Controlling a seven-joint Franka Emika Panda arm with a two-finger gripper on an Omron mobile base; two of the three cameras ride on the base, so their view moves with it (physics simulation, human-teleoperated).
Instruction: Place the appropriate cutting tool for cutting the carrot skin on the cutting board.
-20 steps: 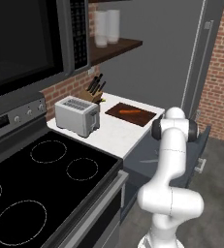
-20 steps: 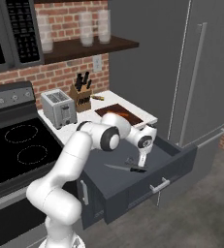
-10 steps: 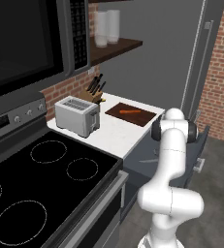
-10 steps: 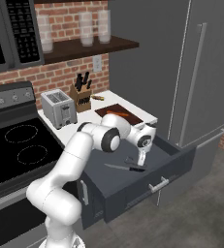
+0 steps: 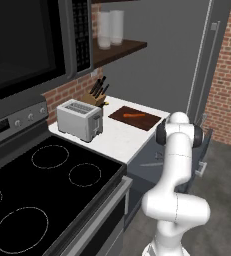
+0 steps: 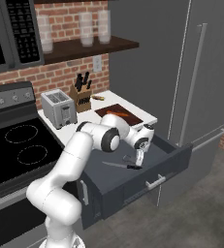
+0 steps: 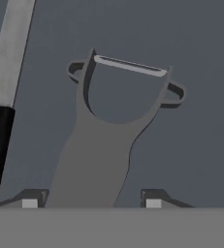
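The cutting tool [image 7: 104,145] is a grey Y-shaped peeler lying flat on the floor of the open drawer [image 6: 150,180]; in the right base view the peeler [image 6: 127,158] is a small loop beside the hand. My gripper [image 7: 91,199] is open just above it, its fingertips [image 7: 33,199] on either side of the handle, not touching. Seen from the right base camera, the gripper [image 6: 138,162] points down into the drawer. The carrot [image 5: 134,115] lies on the dark reddish-brown cutting board [image 5: 146,122] on the counter; the board [image 6: 129,116] and carrot [image 6: 114,113] sit behind my arm.
A black-handled knife [image 7: 2,97] lies in the drawer left of the peeler, also seen as the knife [image 6: 119,165]. On the counter stand a toaster [image 5: 79,119] and a knife block [image 5: 94,97]. The stove [image 5: 42,185] is to the left, the fridge [image 6: 200,87] to the right.
My hand has sunk a little lower into the drawer toward the peeler. The open drawer has slid slightly shut, with the knife and peeler in it.
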